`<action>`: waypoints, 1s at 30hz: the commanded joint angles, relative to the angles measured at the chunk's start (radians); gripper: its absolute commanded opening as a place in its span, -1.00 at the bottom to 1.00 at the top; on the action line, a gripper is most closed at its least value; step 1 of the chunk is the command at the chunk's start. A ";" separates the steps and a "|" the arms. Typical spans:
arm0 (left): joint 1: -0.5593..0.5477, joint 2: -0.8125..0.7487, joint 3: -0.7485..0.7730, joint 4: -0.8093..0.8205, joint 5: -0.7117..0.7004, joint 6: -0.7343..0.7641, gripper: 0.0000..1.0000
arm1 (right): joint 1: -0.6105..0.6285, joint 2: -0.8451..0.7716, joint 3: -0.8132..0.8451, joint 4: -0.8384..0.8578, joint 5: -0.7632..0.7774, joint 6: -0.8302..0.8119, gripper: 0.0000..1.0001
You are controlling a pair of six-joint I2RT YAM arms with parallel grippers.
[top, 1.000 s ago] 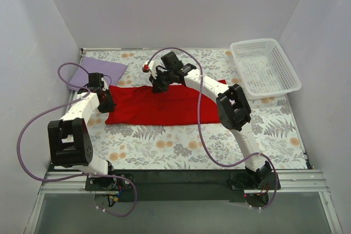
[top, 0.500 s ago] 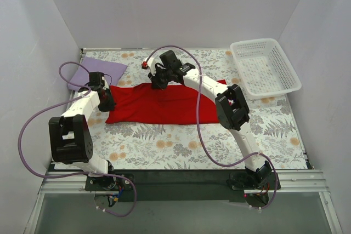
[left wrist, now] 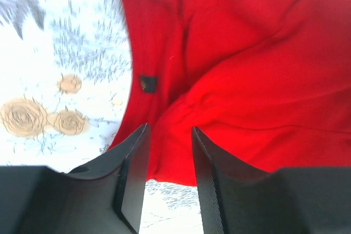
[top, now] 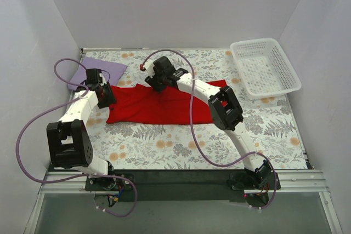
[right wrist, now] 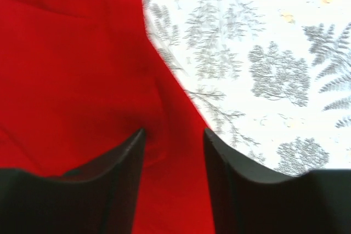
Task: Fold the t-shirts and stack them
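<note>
The red shirt (top: pixel 164 108) lies spread across the middle of the flowered counter (top: pixel 164 146), rumpled at its left end, where a small dark label (left wrist: pixel 147 83) shows on the cloth. The lilac shirt (top: pixel 107 68) lies flat in the far left corner, its near edge just beside the red one. The left jaws sit over the red shirt's left end, parted a little, with a fold of red cloth in the gap but not pinched. The right jaws sit at the shirt's far edge, parted somewhat wider, over a crease in the cloth, gripping nothing. A white basket (top: pixel 285 75) stands at the far right.
</note>
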 commanded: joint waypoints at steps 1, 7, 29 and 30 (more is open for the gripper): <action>0.004 -0.083 0.066 0.049 0.033 0.016 -0.29 | -0.039 -0.051 0.027 0.059 0.079 0.030 0.10; -0.012 -0.008 0.080 0.094 0.284 0.060 -0.16 | -0.120 -0.190 -0.140 0.028 -0.433 -0.102 0.37; -0.158 -0.111 -0.137 0.224 0.286 -0.004 -0.26 | -0.171 0.070 0.045 0.010 -0.628 0.142 0.22; -0.158 -0.120 -0.141 0.224 0.284 -0.006 -0.26 | -0.171 0.073 0.044 0.011 -0.624 0.142 0.21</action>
